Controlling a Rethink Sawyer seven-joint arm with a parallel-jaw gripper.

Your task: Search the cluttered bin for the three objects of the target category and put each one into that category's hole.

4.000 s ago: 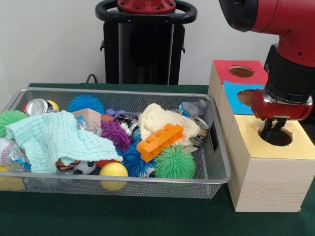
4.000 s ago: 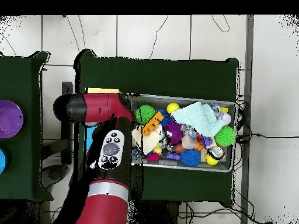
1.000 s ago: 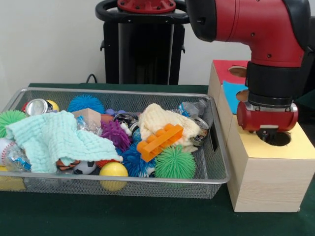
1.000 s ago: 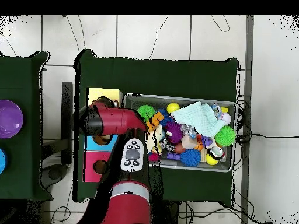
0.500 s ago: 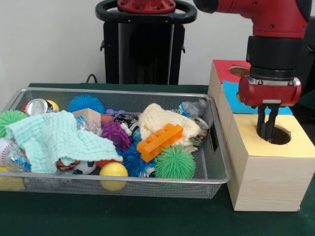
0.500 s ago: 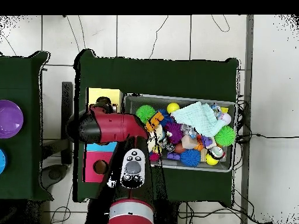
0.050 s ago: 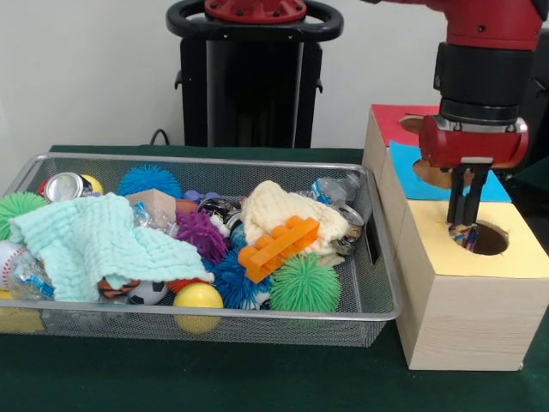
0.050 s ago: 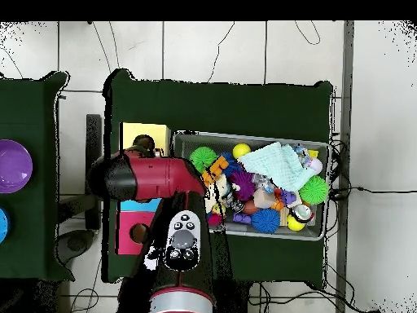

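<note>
Gripper [image 7: 463, 219] hangs vertical over the yellow box [image 7: 467, 292], tips just above the hole [image 7: 482, 238] in its top face. Fingers [image 7: 455, 202] are dark, close together, near-parallel; a slim gap shows between them. Whether they pinch anything: cannot tell. A small multicoloured item [image 7: 464, 236] sits at the hole's left rim, directly below the tips; type unclear, and contact w/ tips cannot be judged.

Behind the yellow box: blue box [image 7: 412, 172] and red box [image 7: 403, 124], each w/ a round hole on top. All three stand in a row just right of the bin [image 7: 377, 300].

Bin is wire mesh, full of clutter. Front view contents:
- orange block [image 7: 279, 247], tilted, on a cream cloth [image 7: 274, 210]
- green spiky ball [image 7: 304, 283] at front right, touching a blue spiky ball [image 7: 233, 283]
- mint cloth [image 7: 103, 245] draped over left half
- yellow ball [image 7: 197, 299] against front wall
- purple spiky ball [image 7: 202, 233] mid-bin
- can [image 7: 64, 186] at rear left corner
- second blue spiky ball [image 7: 150, 180] at rear

Overhead: arm [image 8: 151, 178] covers the boxes' area; only parts of the yellow, blue and red boxes show. Bin lies beside the arm, its left end overlapped by it.
</note>
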